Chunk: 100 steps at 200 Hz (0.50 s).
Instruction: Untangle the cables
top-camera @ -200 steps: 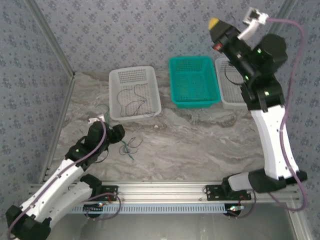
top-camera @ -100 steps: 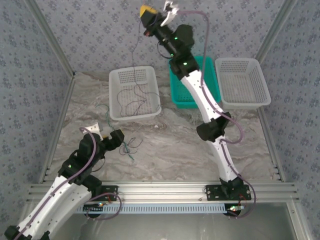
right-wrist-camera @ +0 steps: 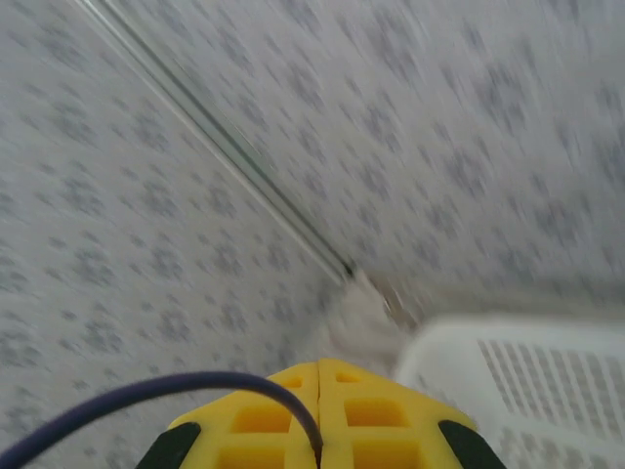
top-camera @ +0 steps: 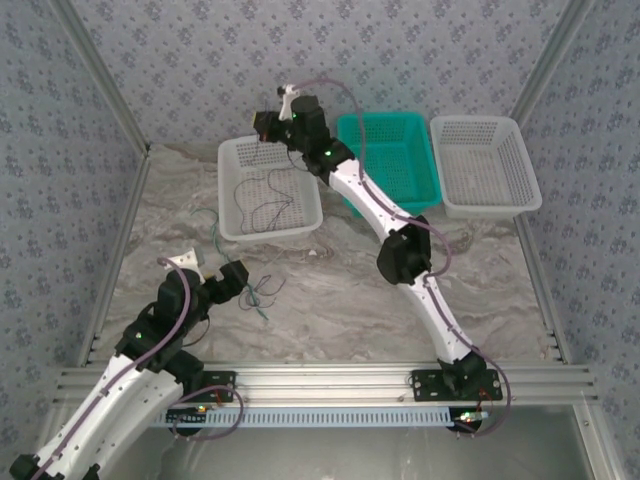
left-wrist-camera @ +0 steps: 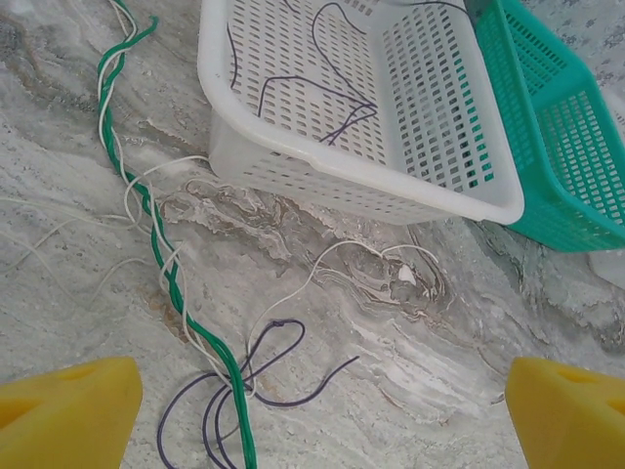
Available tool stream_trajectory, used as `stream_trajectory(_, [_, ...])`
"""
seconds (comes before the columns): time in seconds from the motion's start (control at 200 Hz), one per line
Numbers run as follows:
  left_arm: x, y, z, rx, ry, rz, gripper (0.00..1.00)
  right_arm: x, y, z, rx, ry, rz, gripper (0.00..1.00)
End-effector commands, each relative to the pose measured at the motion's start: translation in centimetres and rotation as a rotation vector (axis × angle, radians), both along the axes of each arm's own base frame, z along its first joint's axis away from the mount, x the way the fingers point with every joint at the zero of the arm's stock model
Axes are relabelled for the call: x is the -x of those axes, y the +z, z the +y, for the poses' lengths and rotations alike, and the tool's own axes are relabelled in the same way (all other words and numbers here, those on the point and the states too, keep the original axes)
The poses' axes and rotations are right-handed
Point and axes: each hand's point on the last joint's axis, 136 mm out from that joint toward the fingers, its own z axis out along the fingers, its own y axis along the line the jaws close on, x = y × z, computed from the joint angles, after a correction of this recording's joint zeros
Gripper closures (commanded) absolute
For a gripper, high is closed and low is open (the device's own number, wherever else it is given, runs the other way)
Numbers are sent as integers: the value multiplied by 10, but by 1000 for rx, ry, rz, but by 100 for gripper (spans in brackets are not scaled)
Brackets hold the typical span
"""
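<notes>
A tangle of cables [top-camera: 260,291] lies on the marble table just right of my left gripper [top-camera: 234,276]. In the left wrist view a green cable [left-wrist-camera: 168,272] twists with a thin white cable [left-wrist-camera: 133,186], and a dark purple cable [left-wrist-camera: 262,389] loops around them. My left gripper [left-wrist-camera: 317,420] is open, its yellow fingertips [left-wrist-camera: 68,408] wide apart above the loops and holding nothing. My right gripper [top-camera: 263,124] hangs over the far end of the left white basket [top-camera: 226,190]. My right gripper [right-wrist-camera: 319,371] is shut on a dark purple cable [right-wrist-camera: 117,396]. More dark cables [top-camera: 266,200] lie inside that basket.
A teal basket [top-camera: 348,190] stands at the back middle and a second white basket [top-camera: 445,190] at the back right. The left white basket's near wall [left-wrist-camera: 342,186] is close ahead of my left gripper. Patterned walls and metal frame posts enclose the table.
My right arm has swung from the right white basket across to the left white basket, still shut on the dark cable. My left gripper has opened wider beside the tangle.
</notes>
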Motion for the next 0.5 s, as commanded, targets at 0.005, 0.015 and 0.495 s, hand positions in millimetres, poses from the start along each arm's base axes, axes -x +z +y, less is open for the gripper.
stream_trajectory(0.005, [2, -3, 5, 2, 23, 6, 4, 5, -100, -10, 147, 22, 289, 83])
stream_trajectory(0.015, [2, -3, 5, 4, 24, 6, 4, 7, -101, -10, 152, 25, 299, 79])
stream_trajectory(0.495, [-30, 66, -13, -117, -55, -57, 2, 107, 64, -91, 319, 40, 143, 0])
